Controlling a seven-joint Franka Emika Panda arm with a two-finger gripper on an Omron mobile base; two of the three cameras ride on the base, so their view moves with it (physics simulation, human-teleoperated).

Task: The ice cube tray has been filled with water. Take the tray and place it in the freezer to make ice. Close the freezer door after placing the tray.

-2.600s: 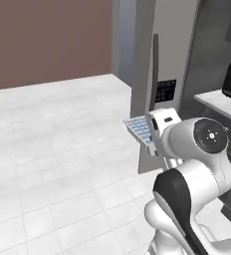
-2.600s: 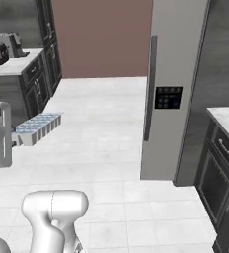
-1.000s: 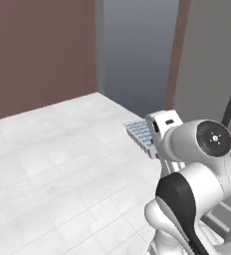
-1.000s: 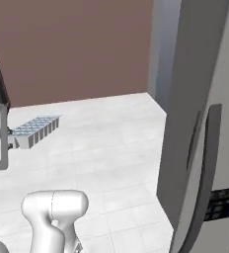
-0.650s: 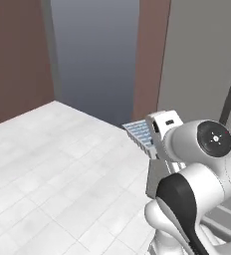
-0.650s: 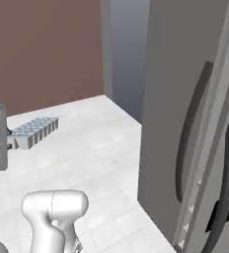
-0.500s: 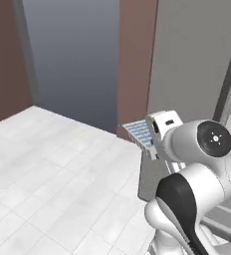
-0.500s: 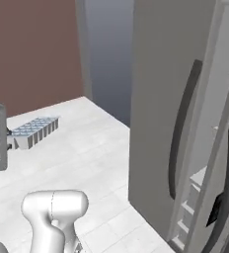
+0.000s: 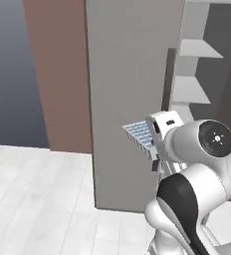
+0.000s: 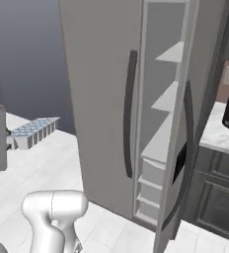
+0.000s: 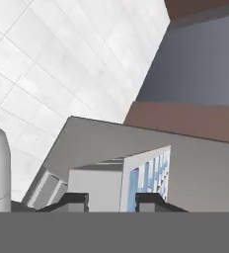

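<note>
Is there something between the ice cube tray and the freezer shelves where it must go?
The ice cube tray is held in the gripper, left of the freezer. The freezer door stands open, so the white shelves are exposed. The closed plain grey door lies between the tray and that opening.

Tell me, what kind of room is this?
Most likely a kitchen: a tall grey fridge stands with one door open on white shelves, beside a countertop over dark cabinets.

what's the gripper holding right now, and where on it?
The ice cube tray, held by one short end. The gripper is shut on that end, and the rest of the tray sticks out free in the air beside the freezer.
</note>
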